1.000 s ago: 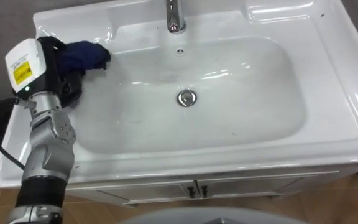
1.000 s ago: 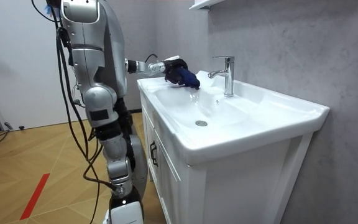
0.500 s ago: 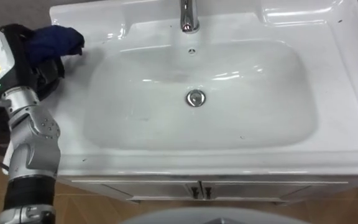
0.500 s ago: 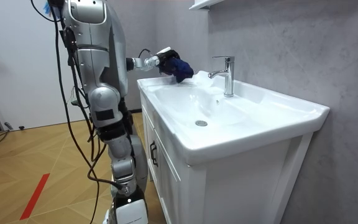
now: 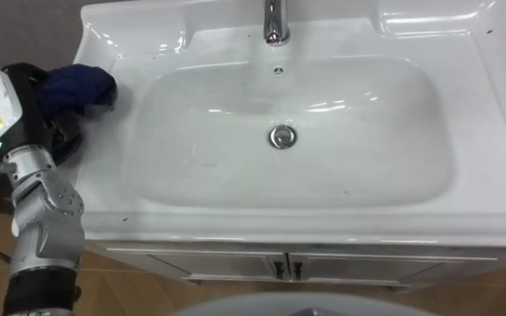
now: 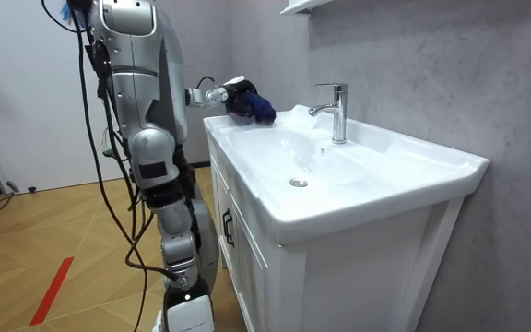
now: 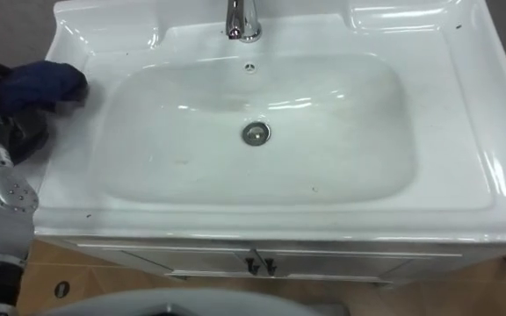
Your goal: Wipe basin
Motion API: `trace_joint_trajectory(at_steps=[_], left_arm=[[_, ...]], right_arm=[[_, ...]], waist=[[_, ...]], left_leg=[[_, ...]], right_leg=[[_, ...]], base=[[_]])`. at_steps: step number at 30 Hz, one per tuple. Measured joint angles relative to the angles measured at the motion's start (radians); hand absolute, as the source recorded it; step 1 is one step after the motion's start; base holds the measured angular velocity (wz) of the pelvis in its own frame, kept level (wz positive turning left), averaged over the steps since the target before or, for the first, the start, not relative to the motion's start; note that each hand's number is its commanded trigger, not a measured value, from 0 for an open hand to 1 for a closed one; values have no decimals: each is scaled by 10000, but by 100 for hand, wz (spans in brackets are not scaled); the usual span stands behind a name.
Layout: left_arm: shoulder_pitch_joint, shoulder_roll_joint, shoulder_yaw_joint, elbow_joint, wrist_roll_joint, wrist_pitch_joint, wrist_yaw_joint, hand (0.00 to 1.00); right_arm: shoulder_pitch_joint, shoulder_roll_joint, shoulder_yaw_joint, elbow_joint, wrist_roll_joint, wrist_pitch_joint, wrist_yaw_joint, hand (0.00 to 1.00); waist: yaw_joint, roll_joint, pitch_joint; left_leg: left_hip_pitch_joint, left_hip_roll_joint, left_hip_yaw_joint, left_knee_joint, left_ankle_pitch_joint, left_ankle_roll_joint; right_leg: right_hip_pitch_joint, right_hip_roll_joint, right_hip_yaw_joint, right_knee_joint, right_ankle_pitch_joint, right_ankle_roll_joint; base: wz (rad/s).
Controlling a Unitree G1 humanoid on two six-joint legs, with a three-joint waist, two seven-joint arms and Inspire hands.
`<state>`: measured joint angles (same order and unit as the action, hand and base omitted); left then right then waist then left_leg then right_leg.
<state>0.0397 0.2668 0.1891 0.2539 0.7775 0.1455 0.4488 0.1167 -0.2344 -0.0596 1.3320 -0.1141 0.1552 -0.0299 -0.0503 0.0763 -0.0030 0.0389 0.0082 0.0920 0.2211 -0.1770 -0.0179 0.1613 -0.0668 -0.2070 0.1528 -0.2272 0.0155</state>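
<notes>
Basin (image 5: 367,167): white bowl with nothing in it, drain (image 5: 281,136) at centre, faucet (image 5: 275,22) at back. Left hand (image 5: 58,130), fingers curled round dark blue cloth (image 5: 77,86), has drawn back from bowl's left slope to outer left rim. Room view shows cloth lifted just clear of rim. Likely stroke ended or hand repositioning; bowl interior probably still needs wiping.

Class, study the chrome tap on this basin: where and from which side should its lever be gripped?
Grip the lever by its free end, coming from the basin's front. It is a flat bar lying level atop the upright tap, pointing forward over the spout, so that end is probably easiest to pinch and lift.
</notes>
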Motion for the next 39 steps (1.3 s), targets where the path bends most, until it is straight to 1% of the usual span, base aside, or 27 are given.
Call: trace_joint_trajectory(at_steps=[3, 4, 5, 6, 9, 13, 22, 23, 24, 25, 26, 29, 33, 39], left_arm=[[12, -13, -7, 3, 2, 0, -8, 100], [77, -20, -31, 2, 1, 2, -9, 100], [119, -20, -65, 3, 0, 2, -9, 100], [199, -40, -157, 3, -1, 11, -16, 100], [335, -55, -400, 3, -1, 21, -90, 100], [343, -64, -488, 2, 0, 23, -108, 100], [345, -64, -489, 2, 1, 23, -109, 100], [346, -65, -489, 3, 1, 23, -109, 97], [355, -65, -489, 3, 1, 23, -110, 18], [358, -65, -489, 3, 1, 23, -118, 0], [365, -66, -489, 3, 2, 23, -168, 0], [440, -80, -534, 36, -26, 23, -255, 0], [455, -125, -758, 120, -25, -6, -273, 0], [470, -148, -769, 223, -25, -6, -306, 0]], right_arm=[[-7, 3, 86, 7, 12, 0, 2, 0], [13, 0, 194, 5, 91, -1, 1, 0], [10, 2, 212, -6, 128, -4, 3, 0], [16, 1, 295, -10, 256, -2, 10, 0], [9, 1, 381, -10, 315, -5, 75, 0], [-18, -4, 380, -37, 319, -9, 198, 0], [-63, -4, 380, -38, 319, -9, 302, 0], [-62, -4, 380, -37, 319, -9, 315, 0], [-65, -4, 379, -62, 317, -9, 332, 0], [-66, -4, 379, -82, 315, -8, 336, 0], [-67, -4, 378, -95, 314, -10, 340, 0], [-70, -3, 380, -161, 356, -14, 409, 0], [-119, -3, 379, -200, 451, -28, 449, 0], [-173, -3, 380, -220, 647, -58, 413, 0]], waist=[[0, 0, 11], [-1, -15, 28], [-3, 5, 23], [-1, 7, 45], [1, 50, 60], [-30, 60, 53], [-31, 62, 48], [-31, 48, 56], [-28, 33, 62], [-28, 33, 60], [-26, -10, 77], [-31, -51, 53], [-13, -118, 0], [-19, -144, -11]], left_leg=[[30, -12, -3, -15, -2, 4], [89, -13, -4, -68, -1, 4], [121, -14, -4, -84, -1, 4], [171, -20, -6, -96, -1, 4], [183, -22, -23, -125, -1, 3], [185, -36, -106, -139, -1, 4], [206, -46, -121, -148, 0, 5], [210, -46, -120, -149, 0, 5], [217, -45, -120, -152, 0, 5], [219, -45, -120, -152, 0, 5], [219, -46, -121, -155, 0, 5], [217, -47, -123, -157, 0, 5], [224, -48, -140, -157, 0, 5], [257, -50, -159, -150, 0, 5]], right_leg=[[32, -8, 3, -2, 3, 7], [67, -8, 9, -10, 3, 8], [89, -8, 10, -17, 2, 8], [131, -10, 9, -24, -2, 15], [130, -9, 5, -25, -3, 16], [133, -13, 3, -26, -6, 18], [147, -15, 5, -20, -6, 18], [148, -15, 9, -19, -6, 18], [147, -15, 17, -18, -6, 19], [147, -15, 21, -18, -7, 19], [145, -15, 16, -19, -7, 20], [147, -16, -9, -20, -8, 22], [173, -16, -59, -19, -8, 21], [225, -17, -95, -22, -8, 22]], base=[[0], [0], [0], [0], [0], [0], [0], [0], [0], [0], [0], [0], [0], [0]])
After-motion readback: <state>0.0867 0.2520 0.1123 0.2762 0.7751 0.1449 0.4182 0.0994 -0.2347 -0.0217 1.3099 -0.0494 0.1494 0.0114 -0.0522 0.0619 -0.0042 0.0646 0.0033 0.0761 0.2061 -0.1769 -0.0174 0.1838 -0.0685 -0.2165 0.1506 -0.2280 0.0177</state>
